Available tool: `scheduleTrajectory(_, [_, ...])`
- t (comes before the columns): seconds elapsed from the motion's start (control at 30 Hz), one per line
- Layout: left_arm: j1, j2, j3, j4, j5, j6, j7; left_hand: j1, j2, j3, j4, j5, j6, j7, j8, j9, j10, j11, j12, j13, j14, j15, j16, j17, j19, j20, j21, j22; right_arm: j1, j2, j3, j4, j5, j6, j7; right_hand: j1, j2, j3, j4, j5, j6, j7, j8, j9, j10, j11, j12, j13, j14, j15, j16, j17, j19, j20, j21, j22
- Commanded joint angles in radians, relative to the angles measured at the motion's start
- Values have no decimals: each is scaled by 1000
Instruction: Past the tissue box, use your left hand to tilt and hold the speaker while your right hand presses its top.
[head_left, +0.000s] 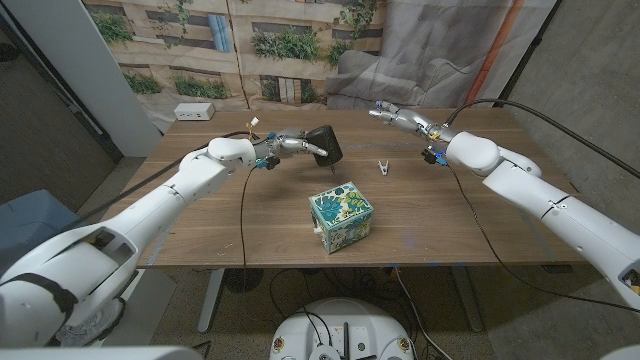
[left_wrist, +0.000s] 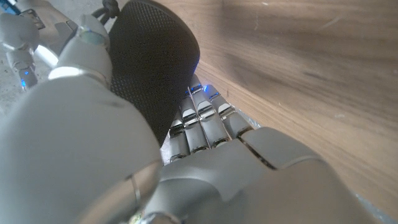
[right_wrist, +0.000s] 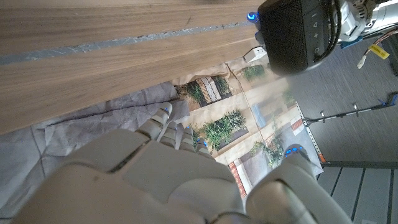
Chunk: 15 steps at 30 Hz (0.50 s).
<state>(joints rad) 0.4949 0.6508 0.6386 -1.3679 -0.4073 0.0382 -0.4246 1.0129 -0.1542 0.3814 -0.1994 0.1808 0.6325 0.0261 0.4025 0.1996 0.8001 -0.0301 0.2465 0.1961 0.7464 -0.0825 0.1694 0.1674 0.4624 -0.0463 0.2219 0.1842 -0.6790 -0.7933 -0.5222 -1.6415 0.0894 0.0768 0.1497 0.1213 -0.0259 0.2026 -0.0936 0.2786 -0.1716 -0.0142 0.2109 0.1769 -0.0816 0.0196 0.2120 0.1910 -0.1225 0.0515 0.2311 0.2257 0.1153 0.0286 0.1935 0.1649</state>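
Left hand (head_left: 288, 146) grips the black speaker (head_left: 326, 143), tilted, at upper centre of the table (head_left: 200, 215).
Right hand (head_left: 392, 115) hovers upper right — empty, fingers loosely apart; tissue box (head_left: 341, 215) sits centre.

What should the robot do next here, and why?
Probably bring the right hand over toward the speaker to press its top. The left hand already grips the speaker and has it tilted, while the right hand hangs in the air well off to the side, holding nothing.
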Motion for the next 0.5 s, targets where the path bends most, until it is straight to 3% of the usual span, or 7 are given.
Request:
scheduleTrajectory(0.03, [-9,46,29,-40,188,-56,103,-32,229,35,26,3,282,-90,4,1,256,-187,-3,12,-11,-133,-4,-1,5,-108,0,1,-8,53,22,84,110,54,-21,-6,-6,-2,7,5,8,-2,7,2,7,2,5,-1,2,1,3,2,9,1,4,3])
scheduleTrajectory(0.4, [-12,39,44,-18,333,-126,201,-36,223,36,26,3,279,-92,-2,1,252,-188,-7,13,-34,-129,-7,-2,-3,-104,-3,1,-7,105,38,175,214,95,-19,-12,-3,-5,9,6,27,-1,8,1,17,2,6,-1,13,-4,6,2,12,0,2,3])
scheduleTrajectory(0.5, [3,21,32,8,323,-155,225,-39,221,36,28,3,280,-93,-3,2,250,-187,-9,13,-41,-127,-6,-2,-8,-95,-5,2,-7,127,44,212,250,123,-11,-14,-2,-6,10,6,33,-1,8,1,20,4,5,-1,17,-7,7,1,12,-3,1,3])
